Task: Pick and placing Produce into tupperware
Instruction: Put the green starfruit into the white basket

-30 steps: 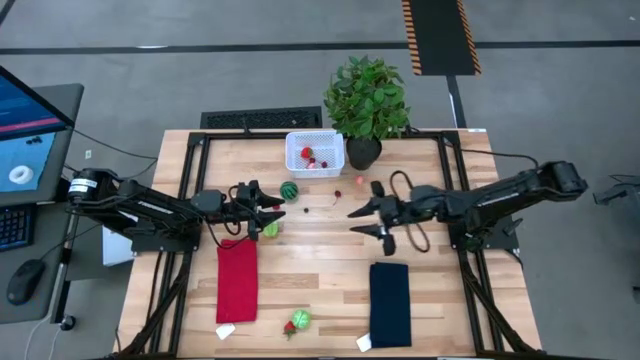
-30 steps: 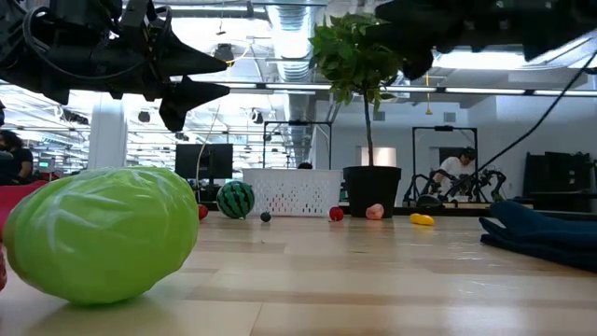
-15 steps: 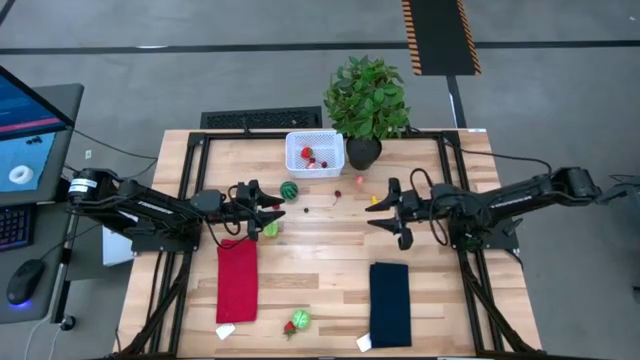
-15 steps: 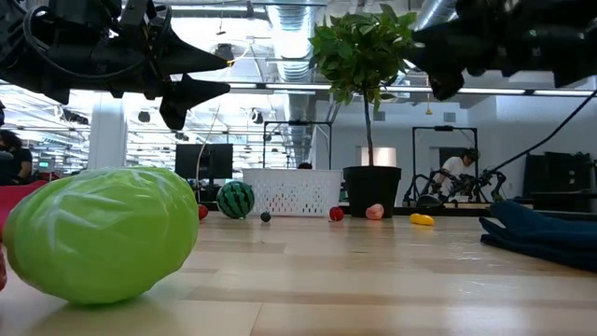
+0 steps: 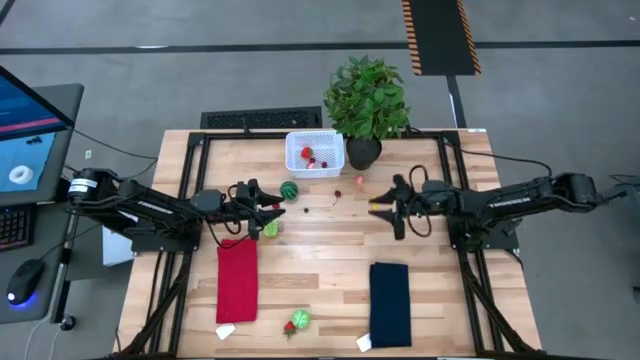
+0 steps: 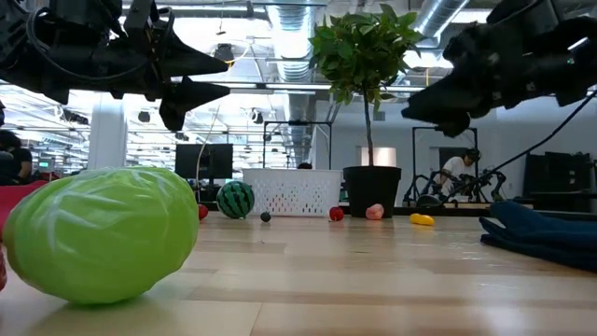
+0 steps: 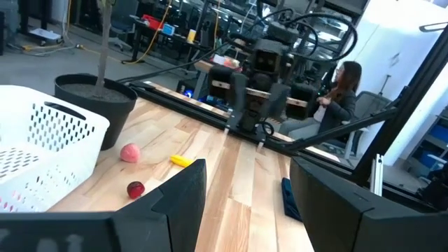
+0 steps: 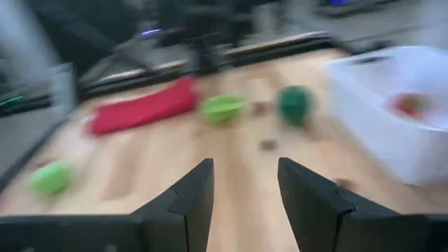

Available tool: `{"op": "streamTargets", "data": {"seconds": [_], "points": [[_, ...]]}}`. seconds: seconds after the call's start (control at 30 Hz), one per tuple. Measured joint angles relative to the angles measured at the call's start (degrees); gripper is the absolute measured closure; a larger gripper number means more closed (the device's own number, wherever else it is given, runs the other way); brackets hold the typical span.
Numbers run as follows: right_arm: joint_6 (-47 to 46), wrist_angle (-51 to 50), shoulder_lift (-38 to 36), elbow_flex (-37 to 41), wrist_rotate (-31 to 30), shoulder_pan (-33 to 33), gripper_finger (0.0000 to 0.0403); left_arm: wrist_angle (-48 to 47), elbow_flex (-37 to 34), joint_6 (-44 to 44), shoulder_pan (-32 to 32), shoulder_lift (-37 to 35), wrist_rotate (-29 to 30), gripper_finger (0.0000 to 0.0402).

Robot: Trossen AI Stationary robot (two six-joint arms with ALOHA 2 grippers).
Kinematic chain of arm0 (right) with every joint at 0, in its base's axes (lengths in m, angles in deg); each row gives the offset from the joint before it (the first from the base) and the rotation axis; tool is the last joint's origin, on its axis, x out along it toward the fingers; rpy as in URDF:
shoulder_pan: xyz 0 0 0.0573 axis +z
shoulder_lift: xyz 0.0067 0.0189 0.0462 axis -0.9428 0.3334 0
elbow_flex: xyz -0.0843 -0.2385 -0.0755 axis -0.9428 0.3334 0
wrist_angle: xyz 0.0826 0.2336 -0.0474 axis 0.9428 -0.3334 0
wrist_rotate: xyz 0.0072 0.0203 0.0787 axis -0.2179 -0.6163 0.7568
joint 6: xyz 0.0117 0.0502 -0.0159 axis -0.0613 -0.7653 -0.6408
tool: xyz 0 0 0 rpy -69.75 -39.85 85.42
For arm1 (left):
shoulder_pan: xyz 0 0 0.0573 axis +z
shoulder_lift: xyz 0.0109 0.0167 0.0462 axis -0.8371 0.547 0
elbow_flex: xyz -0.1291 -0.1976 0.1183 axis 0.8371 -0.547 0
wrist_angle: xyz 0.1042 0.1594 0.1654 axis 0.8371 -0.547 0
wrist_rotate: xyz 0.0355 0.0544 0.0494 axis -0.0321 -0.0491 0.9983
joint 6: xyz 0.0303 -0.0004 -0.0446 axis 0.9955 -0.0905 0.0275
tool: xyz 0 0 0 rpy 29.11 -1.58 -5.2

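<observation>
Your right gripper (image 5: 385, 209) has pulled back, jaws open and empty; the yellow piece (image 5: 373, 200) lies just beside it, toward the white basket (image 5: 314, 152). Well above the table, your left gripper (image 6: 201, 79) hangs open over the green cabbage (image 6: 98, 233).

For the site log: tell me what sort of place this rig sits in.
Probably an open robotics lab or workshop. Exposed ducts run along the ceiling, a monitor and mouse sit beside the wooden table, and a seated person works among cluttered benches.
</observation>
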Motion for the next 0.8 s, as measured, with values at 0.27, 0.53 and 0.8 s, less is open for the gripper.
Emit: {"op": "streamTargets", "data": {"seconds": [0.27, 0.53, 0.8], "points": [[3.8, 4.2, -2.2, -0.1, 10.9, -3.4, 0.0222, 0.0, 0.0, 0.2, 0.0, 0.0, 0.0, 0.0205], [5.2, -7.4, -15.5, 0.0, 12.4, -1.0, 0.0219, -1.1, 0.0, 0.4, -0.4, 0.0, -0.7, 0.0205], [5.6, -7.5, -27.6, 6.3, 4.2, 5.1, 0.0222, 0.2, 0.0, 1.2, -1.9, 0.0, 0.1, 0.0205]]}}
